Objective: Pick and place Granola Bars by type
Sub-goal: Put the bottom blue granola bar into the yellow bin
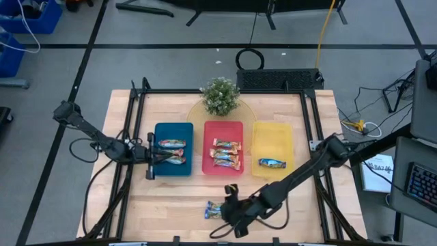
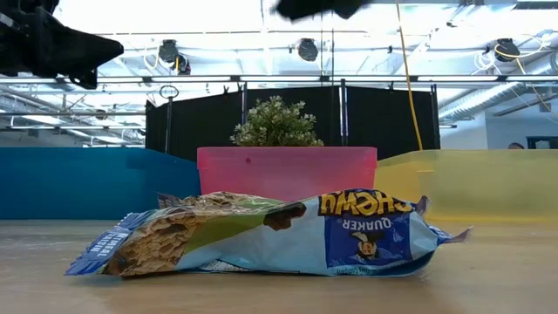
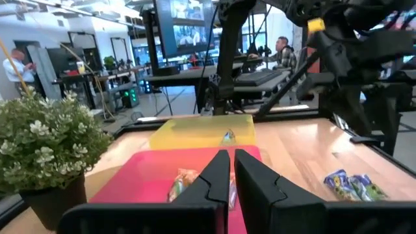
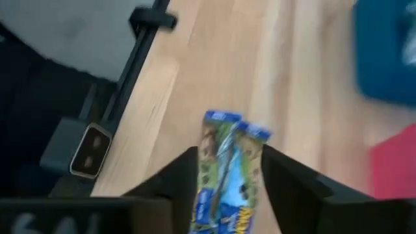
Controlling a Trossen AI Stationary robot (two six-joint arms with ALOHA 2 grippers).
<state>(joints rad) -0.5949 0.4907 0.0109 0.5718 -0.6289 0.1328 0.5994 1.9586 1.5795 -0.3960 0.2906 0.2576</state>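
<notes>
Right gripper at near edge of the pale wooden table, fingers spread apart, straddling two blue-white foil granola bars lying flat on the wood; contact with the wrappers can't be confirmed. Low view shows one bar resting on the tabletop, Quaker Chewy print upside down.

Farther back, three rectangular plastic trays in a row:
- blue tray, left: three greenish-red wrapped bars.
- red tray, middle: stack of tan-gold wrapped bars.
- yellow tray, right: one blue-white bar.

Left gripper sits at the left edge of the blue tray, pointing right across the trays, fingers nearly together with nothing between them.

Far side, centred behind the red tray: small potted green plant.
</notes>
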